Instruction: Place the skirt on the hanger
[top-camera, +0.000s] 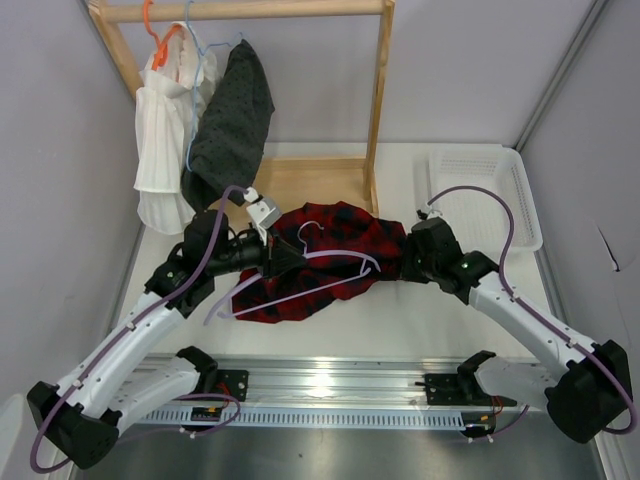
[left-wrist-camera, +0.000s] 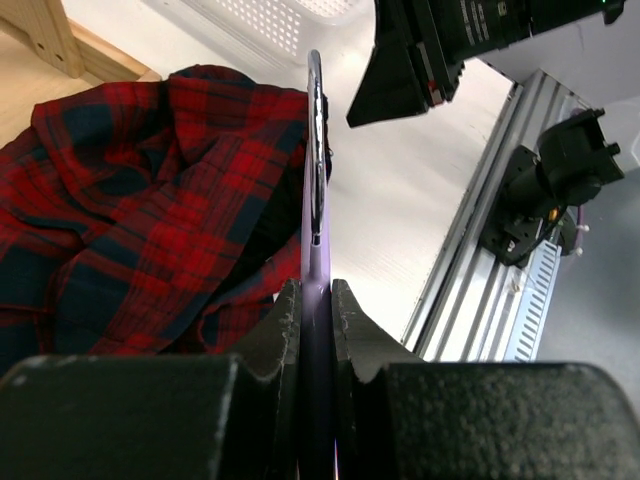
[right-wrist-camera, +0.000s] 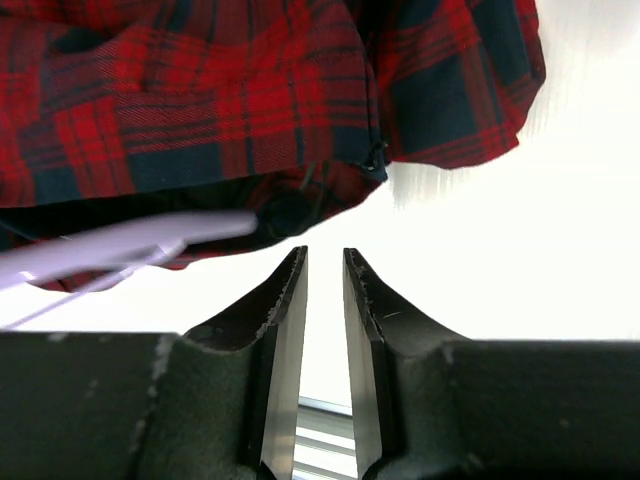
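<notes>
The skirt (top-camera: 340, 225) lies crumpled on the table (top-camera: 400, 320) between the two arms, in front of the wooden rack (top-camera: 378, 100), with the lilac hanger (left-wrist-camera: 313, 200) held in the air above it. The left claw (left-wrist-camera: 316, 300) is clamped on the hanger, and its fingers (left-wrist-camera: 285, 320) press both sides of the thin plastic. In the left wrist view the frame runs edge-on straight away from the claw. The checked cloth spreads to the left of the frame and lies below it. The right claw (right-wrist-camera: 325, 265) sits at the skirt's right edge. Its jaws stand narrow, with a slim gap and nothing between them. In the right wrist view the hem of the skirt hangs just ahead of the fingertips and does not touch them. The far tip of the hanger shows at the left against the cloth. From above, the two claws face each other across the garment, the left on the hanger at the skirt's left side and the right low beside the cloth.
</notes>
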